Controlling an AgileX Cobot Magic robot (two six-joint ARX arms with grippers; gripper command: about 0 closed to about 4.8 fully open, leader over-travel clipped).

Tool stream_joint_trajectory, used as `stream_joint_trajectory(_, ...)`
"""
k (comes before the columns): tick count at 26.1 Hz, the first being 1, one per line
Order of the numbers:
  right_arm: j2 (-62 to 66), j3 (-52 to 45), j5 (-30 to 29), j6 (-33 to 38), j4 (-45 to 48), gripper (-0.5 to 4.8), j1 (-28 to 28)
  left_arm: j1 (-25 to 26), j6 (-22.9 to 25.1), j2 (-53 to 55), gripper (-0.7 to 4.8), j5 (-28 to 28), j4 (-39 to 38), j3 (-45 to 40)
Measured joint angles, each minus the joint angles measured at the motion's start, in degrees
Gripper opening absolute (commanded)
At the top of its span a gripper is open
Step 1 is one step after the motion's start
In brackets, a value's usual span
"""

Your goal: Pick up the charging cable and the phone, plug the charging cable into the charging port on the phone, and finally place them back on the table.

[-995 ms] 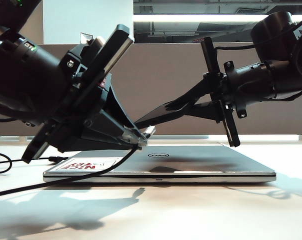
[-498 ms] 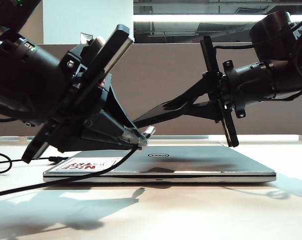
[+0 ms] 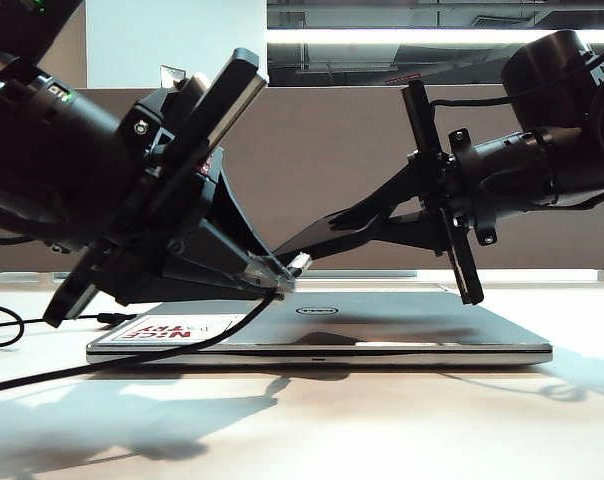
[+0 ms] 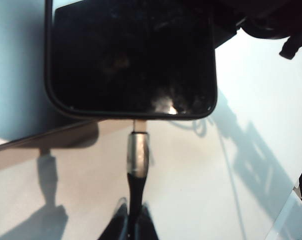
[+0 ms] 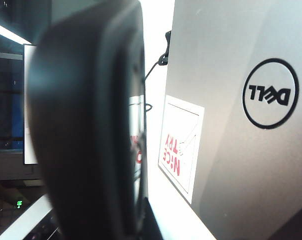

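In the left wrist view the black phone (image 4: pixel 131 55) hangs over the table (image 4: pixel 191 175), its short edge facing the charging cable (image 4: pixel 136 185). The cable's silvery plug (image 4: pixel 138 155) points at that edge, and its tip meets the charging port (image 4: pixel 139 120); how deep it sits cannot be told. My left gripper (image 4: pixel 133 210) is shut on the plug's black boot. In the exterior view my left gripper (image 3: pixel 274 278) holds the plug just above the laptop, and the cable (image 3: pixel 132 362) trails off to the left. My right gripper (image 3: pixel 357 215) is shut on the tilted phone (image 3: pixel 307 235).
A closed silver laptop (image 3: pixel 382 325) with a round logo and a red-lettered sticker (image 3: pixel 182 330) lies on the white table (image 3: pixel 382 420) under both grippers. A second thin black cord (image 3: pixel 2 325) lies at far left. A grey-brown divider panel (image 3: pixel 332 150) stands behind.
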Motion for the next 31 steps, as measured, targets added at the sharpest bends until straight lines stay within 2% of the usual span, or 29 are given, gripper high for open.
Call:
stream_joint_trajectory(19,0.0,0.0,1.0,2.2,0.1,-0.05,0.8,0.0,0.0,0.0,-0.06,0.0,0.0,0.0)
stream_joint_trajectory(31,0.0,0.0,-0.3,-4.0,1.2,-0.05,1.4,0.0,0.0,0.0,-0.06,0.6,0.1,-0.1)
